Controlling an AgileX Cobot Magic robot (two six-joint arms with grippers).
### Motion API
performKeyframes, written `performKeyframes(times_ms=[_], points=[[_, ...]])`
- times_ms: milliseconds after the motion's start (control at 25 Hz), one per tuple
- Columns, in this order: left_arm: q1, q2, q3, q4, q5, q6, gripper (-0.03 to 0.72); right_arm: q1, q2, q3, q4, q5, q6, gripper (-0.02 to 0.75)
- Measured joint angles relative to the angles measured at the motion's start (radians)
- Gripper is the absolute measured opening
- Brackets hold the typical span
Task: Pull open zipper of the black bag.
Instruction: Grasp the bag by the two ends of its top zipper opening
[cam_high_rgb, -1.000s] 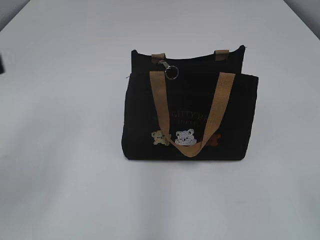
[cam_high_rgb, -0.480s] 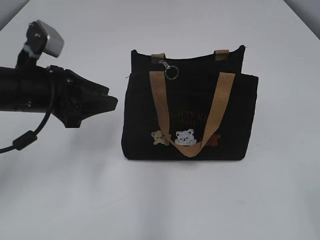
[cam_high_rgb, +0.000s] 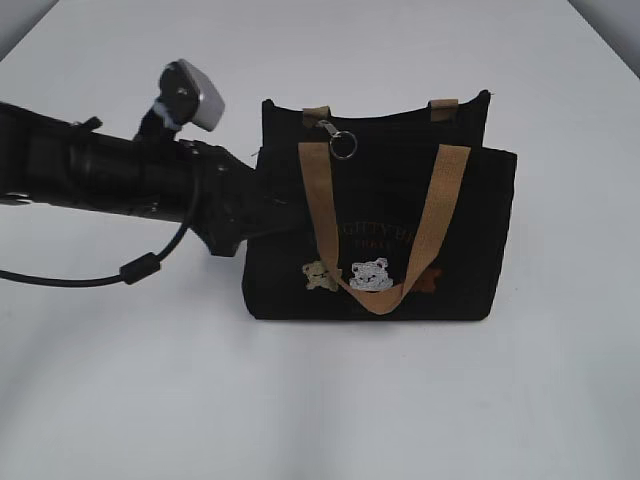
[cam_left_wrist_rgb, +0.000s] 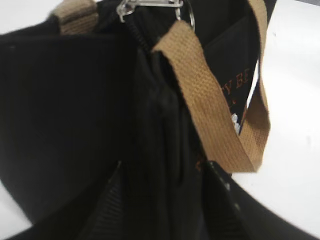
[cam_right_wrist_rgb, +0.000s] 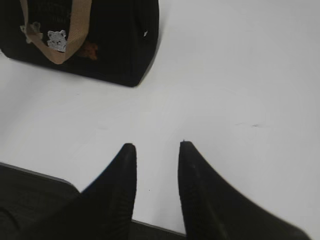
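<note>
Left pincer (cam_high_rgb: 262, 215) is reaching the boxy black fabric bag (cam_high_rgb: 470, 240) at its left end, fingers (cam_left_wrist_rgb: 112, 200) spread apart astride the end seam, not clamping. Right pincer (cam_right_wrist_rgb: 156, 150) is hovering over the white table (cam_right_wrist_rgb: 240, 75) near the bag's corner, jaws apart, empty. Thin black zipper's silver ring pull (cam_high_rgb: 343, 146) is hanging at the bag's top, beside the tan webbing strap (cam_high_rgb: 313, 190).
</note>
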Motion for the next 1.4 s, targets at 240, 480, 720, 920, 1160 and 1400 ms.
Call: performKeyframes(times_ms=[240,480,720,920,1160,1400], points=[[-0.059,0.084,-0.091,-0.003,-0.024,0.0,0.068,0.0,0.343,-0.043,0.267,-0.187,-0.286,0.235],[-0.062,0.087,-0.092,-0.003,-0.038,0.0,0.068,0.079,1.008,-0.183,0.672,-0.474,-0.849,0.235],[-0.063,0.087,-0.092,-0.004,-0.038,0.0,0.068,0.242,1.468,-0.521,0.727,-0.489,-1.185,0.235],[-0.063,0.087,-0.092,-0.004,-0.038,0.0,0.068,0.315,1.638,-0.668,0.591,-0.503,-1.244,0.235],[-0.063,0.087,-0.092,-0.005,-0.038,0.0,0.068,0.365,1.675,-0.692,0.492,-0.634,-1.252,0.235],[-0.063,0.087,-0.092,-0.005,-0.038,0.0,0.068,0.404,1.705,-0.693,0.477,-0.668,-1.28,0.235]])
